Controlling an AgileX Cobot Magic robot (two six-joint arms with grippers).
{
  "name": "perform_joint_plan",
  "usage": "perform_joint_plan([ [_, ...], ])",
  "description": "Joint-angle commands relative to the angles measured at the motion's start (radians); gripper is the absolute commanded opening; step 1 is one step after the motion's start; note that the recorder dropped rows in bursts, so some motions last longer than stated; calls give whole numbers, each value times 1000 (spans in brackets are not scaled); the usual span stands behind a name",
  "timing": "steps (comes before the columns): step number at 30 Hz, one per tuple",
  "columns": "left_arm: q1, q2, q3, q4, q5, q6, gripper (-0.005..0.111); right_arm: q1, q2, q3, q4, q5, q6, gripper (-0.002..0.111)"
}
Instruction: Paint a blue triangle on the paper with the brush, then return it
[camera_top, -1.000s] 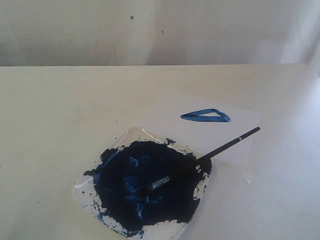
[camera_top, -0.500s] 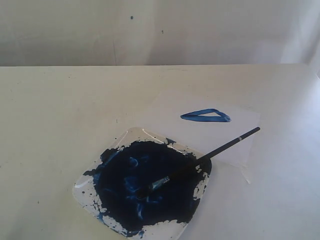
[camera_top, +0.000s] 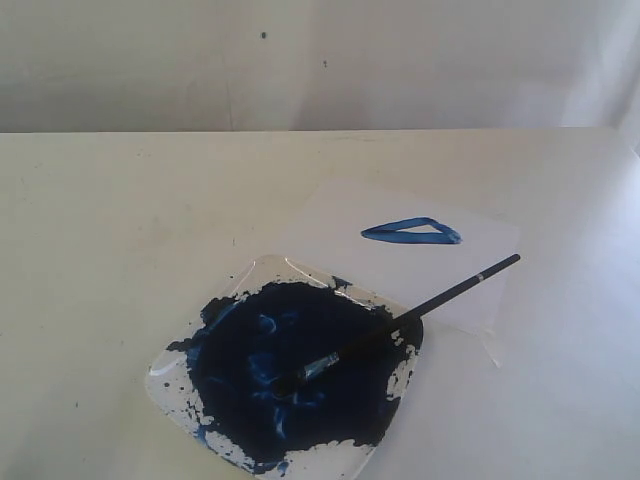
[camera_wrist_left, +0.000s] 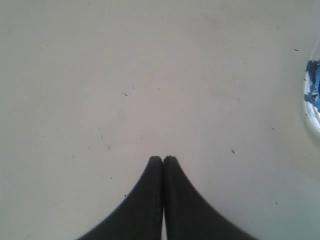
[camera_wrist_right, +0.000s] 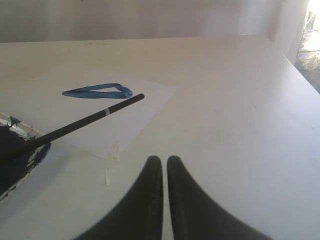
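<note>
The blue triangle (camera_top: 411, 231) (camera_wrist_right: 97, 91) is painted on the white paper (camera_top: 400, 262) (camera_wrist_right: 100, 120). The black-handled brush (camera_top: 430, 300) (camera_wrist_right: 90, 119) lies free, its bristles in the dark blue paint of the clear tray (camera_top: 165, 372) and its handle slanting out over the paper. Neither gripper shows in the exterior view. My left gripper (camera_wrist_left: 163, 159) is shut and empty over bare table, with the tray's edge (camera_wrist_left: 314, 95) off to one side. My right gripper (camera_wrist_right: 163, 160) hangs just beyond the paper's corner, its jaws nearly together and holding nothing.
The cream table (camera_top: 100, 220) stretches around the tray and paper. A pale wall (camera_top: 300, 60) stands behind its far edge. A strip of tape (camera_top: 492, 350) sits at the paper's near corner.
</note>
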Motion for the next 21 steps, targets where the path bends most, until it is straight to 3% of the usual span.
perform_joint_plan([
  [1,47,-1,4,-4,-3,2,0,2,-5,3,0,-8,3,4],
  [13,42,-1,4,-4,-3,2,0,2,-5,3,0,-8,3,4],
  [17,-20,-1,4,-4,-3,2,0,2,-5,3,0,-8,3,4],
  [21,-26,-1,4,-4,-3,2,0,2,-5,3,0,-8,3,4],
])
